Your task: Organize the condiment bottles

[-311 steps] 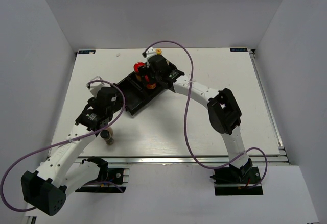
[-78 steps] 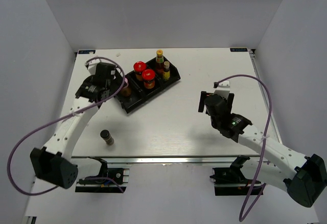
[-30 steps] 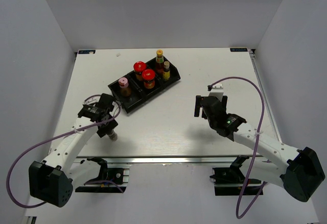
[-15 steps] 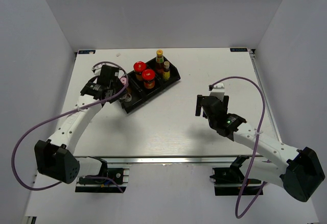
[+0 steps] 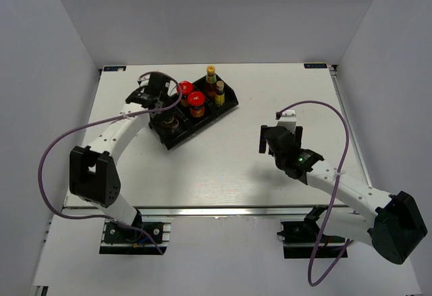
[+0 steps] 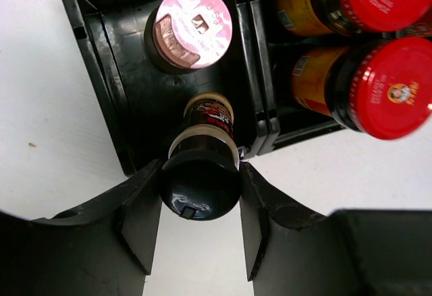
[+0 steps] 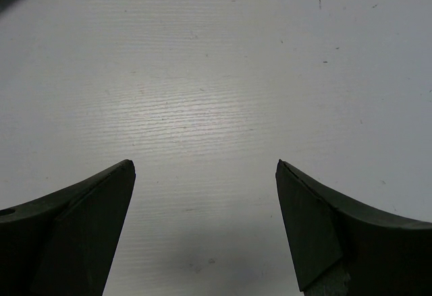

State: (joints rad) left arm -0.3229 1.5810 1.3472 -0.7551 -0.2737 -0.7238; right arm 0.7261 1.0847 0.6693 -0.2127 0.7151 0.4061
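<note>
Holds right claw (image 7: 204, 168) spread above the counter (image 7: 216, 53), and farther out pinches with left claw (image 6: 199, 174) the dark-capped bottle (image 6: 202, 148) by its cap, inside the tray's (image 6: 118, 100) end compartment, just beside the pink-capped bottle (image 6: 191, 26), red-lidded jars (image 6: 385, 87) one compartment beyond.

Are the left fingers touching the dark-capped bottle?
Touching. The left wrist view shows both left fingers pressed against the dark-capped bottle, no gap.
</note>
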